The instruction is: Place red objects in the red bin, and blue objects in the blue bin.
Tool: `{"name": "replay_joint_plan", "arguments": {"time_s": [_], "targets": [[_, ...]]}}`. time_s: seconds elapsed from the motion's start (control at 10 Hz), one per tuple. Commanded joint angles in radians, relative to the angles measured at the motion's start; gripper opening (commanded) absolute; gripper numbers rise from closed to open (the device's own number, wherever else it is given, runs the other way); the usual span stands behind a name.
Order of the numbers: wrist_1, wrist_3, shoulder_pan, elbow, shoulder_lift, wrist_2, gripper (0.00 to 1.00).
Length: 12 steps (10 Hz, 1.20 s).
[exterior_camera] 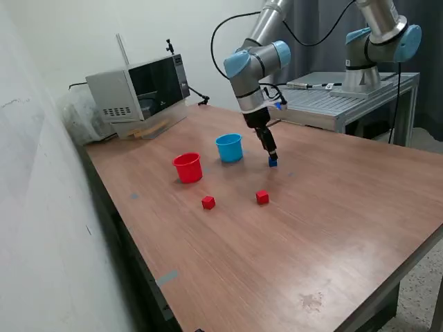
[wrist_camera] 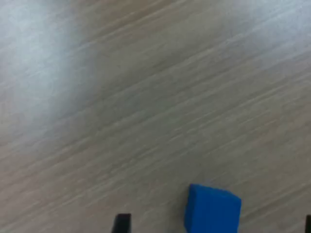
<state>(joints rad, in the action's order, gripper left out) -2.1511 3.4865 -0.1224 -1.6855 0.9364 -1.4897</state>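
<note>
In the exterior view, the black two-finger gripper (exterior_camera: 270, 158) reaches down to a small dark blue cube (exterior_camera: 273, 162) on the wooden table (exterior_camera: 332, 228), just to the exterior view's right of the small round light blue plastic cup (exterior_camera: 230, 147). The step in hand looks like the pick-up of this blue cube; it still rests on the table. The next move would call for a firm hold, a lift, and a short carry over the light blue cup. By count here: one blue cube, two small bright red cubes (exterior_camera: 208, 202) (exterior_camera: 261, 197) lying apart on the table nearer the camera, one small round red plastic cup (exterior_camera: 187, 167) beside the blue cup, and one blue cup. A second blue cube is not in sight.

In the wrist view, the blue cube (wrist_camera: 212, 209) sits between two dark fingertips (wrist_camera: 121, 223), which stand well apart with a clear gap on one side, so the jaws are spread and not yet clamped on it. Only this one cube appears here.
</note>
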Motion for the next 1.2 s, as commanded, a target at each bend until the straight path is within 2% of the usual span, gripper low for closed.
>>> {"name": "replay_joint_plan", "arguments": {"time_s": [0.0, 0.4, 0.5, 1.0, 1.1], "targets": [[-0.007, 0.000, 0.015, 0.004, -0.016, 0.000, 1.00], [-0.007, -0.001, 0.024, 0.004, -0.016, 0.000, 1.00], [-0.007, -0.001, 0.023, 0.004, -0.016, -0.001, 0.00], [0.014, -0.003, 0.020, 0.006, -0.018, -0.004, 0.00], [-0.002, -0.004, 0.010, 0.004, 0.002, -0.023, 0.00]]}}
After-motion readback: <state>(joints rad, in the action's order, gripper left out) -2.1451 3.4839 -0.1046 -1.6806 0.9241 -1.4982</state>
